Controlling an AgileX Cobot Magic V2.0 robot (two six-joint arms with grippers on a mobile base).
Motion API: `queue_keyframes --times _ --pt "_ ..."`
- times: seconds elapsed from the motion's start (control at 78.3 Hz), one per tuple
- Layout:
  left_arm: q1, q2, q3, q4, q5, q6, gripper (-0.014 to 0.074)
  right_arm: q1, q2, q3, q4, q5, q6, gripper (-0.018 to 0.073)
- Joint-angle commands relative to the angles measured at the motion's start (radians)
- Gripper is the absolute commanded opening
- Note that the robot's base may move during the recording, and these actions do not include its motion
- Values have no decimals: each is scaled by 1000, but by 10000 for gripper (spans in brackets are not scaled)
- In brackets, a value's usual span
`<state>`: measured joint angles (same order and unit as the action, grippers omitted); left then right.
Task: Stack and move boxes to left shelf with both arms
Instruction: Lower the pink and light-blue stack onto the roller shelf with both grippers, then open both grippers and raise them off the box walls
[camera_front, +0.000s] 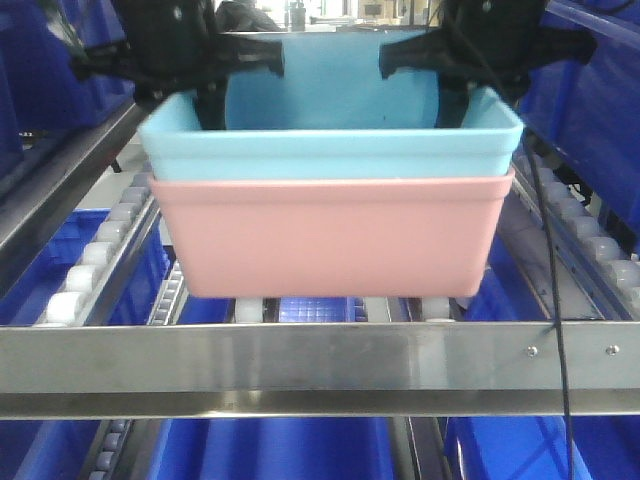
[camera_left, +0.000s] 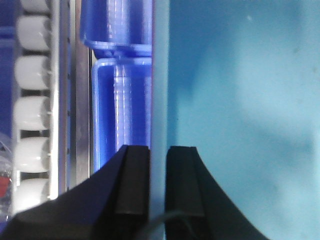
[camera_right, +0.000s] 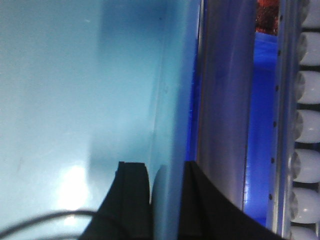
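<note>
The light sky blue box (camera_front: 330, 150) sits nested inside the salmon pink box (camera_front: 330, 240). The stack is level, just behind the shelf's flat steel front bar (camera_front: 320, 360), over its white roller rails (camera_front: 85, 270). Whether the pink base touches the rollers I cannot tell. My left gripper (camera_front: 205, 105) is shut on the stack's left wall; the left wrist view shows its black fingers (camera_left: 132, 175) either side of the pale blue rim (camera_left: 159, 100). My right gripper (camera_front: 448, 105) is shut on the right wall, pinching the blue rim (camera_right: 172, 100) in the right wrist view.
Dark blue plastic bins lie under the roller level (camera_front: 270, 450) and on both sides, left (camera_front: 40, 60) and right (camera_front: 590, 90). A thin black cable (camera_front: 555, 330) hangs down across the front bar at the right. Roller rails (camera_left: 32, 117) (camera_right: 305, 125) flank the stack closely.
</note>
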<state>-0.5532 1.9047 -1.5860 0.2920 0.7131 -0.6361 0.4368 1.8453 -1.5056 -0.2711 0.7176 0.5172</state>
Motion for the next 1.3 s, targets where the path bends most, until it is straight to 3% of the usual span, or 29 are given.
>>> queue_keyframes --times 0.0,0.102,0.179,0.255,0.319,0.345,0.396,0.447,0.549,0.638,0.74,0.919,1.289 --pt "-5 -51 -46 4 -113 4 -3 6 -59 -47 8 -114 -27 57" --pt "-5 -50 -46 0 -111 4 7 6 -53 -47 8 -114 -27 62" --pt "-5 -50 -47 0 -113 4 65 6 -53 -47 8 -115 -27 95" --pt "-5 -50 -53 0 -113 4 190 6 -53 -47 8 -115 -27 206" --pt "-5 -54 -63 0 -111 4 343 6 -53 -47 8 -114 -27 427" --pt "-5 -56 -66 0 -108 4 386 6 -55 -47 8 -114 -27 457" --pt "-5 -62 -82 -4 -87 4 425 6 -62 -47 9 -110 -27 549" --pt "-5 -69 -106 -10 -55 4 428 7 -76 -49 10 -106 -27 579" --pt "-5 -81 -149 -12 19 4 356 12 -104 -60 10 -81 -27 549" --pt "-5 -89 -184 -10 92 5 183 15 -135 -78 15 -42 -27 465" --pt "-5 -93 -206 -10 109 5 -22 15 -158 -90 15 -28 -27 283" --pt "-3 -93 -209 3 82 5 8 10 -158 -96 14 -85 -27 41" --pt "-18 -171 -182 -34 159 96 8 35 -234 -79 13 -22 -36 50"
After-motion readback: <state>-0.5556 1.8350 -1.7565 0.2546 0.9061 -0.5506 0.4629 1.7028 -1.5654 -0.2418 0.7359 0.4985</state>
